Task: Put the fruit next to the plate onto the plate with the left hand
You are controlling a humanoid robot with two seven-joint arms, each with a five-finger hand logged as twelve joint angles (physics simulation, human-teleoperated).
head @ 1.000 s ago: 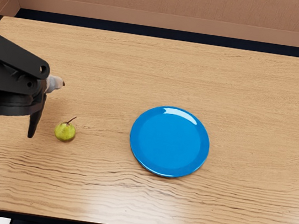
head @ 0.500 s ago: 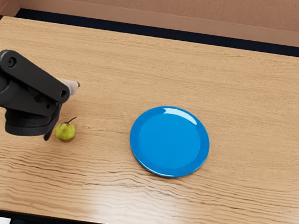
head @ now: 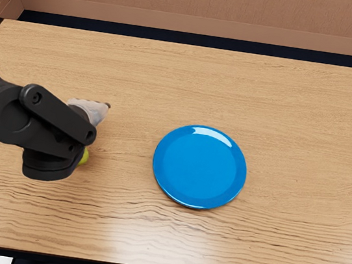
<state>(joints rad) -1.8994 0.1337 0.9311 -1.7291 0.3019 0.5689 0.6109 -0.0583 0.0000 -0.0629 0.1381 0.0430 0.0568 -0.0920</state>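
Whether the left hand (head: 55, 144) is clenched on the fruit (head: 85, 156) or only lies over it, I cannot tell: the dark bulk of the palm and wrist hides the grip from the head view. Of the fruit, only a thin yellow-green sliver shows at the hand's three o'clock edge, low against the table (head: 247, 89), so it probably sits on the wood and is not lifted. It lies at nine o'clock from the blue plate (head: 200, 167), apart from the rim, with a strip of bare wood between them. The plate holds nothing. The left forearm comes in from nine o'clock, slanting down across the table's near left part; the right arm is out of the picture. By my judgement the step in hand is the grasp itself: the hand is placed on the fruit, and the carry has not begun. The next move calls first for a sure hold on a small, round thing that could roll or squirt out toward three o'clock if it is pinched off-centre. Then comes a lift high enough to clear the plate's raised rim, a short travel toward three o'clock, and a gentle letting-go near the plate's middle, so that the fruit settles there and does not roll off.
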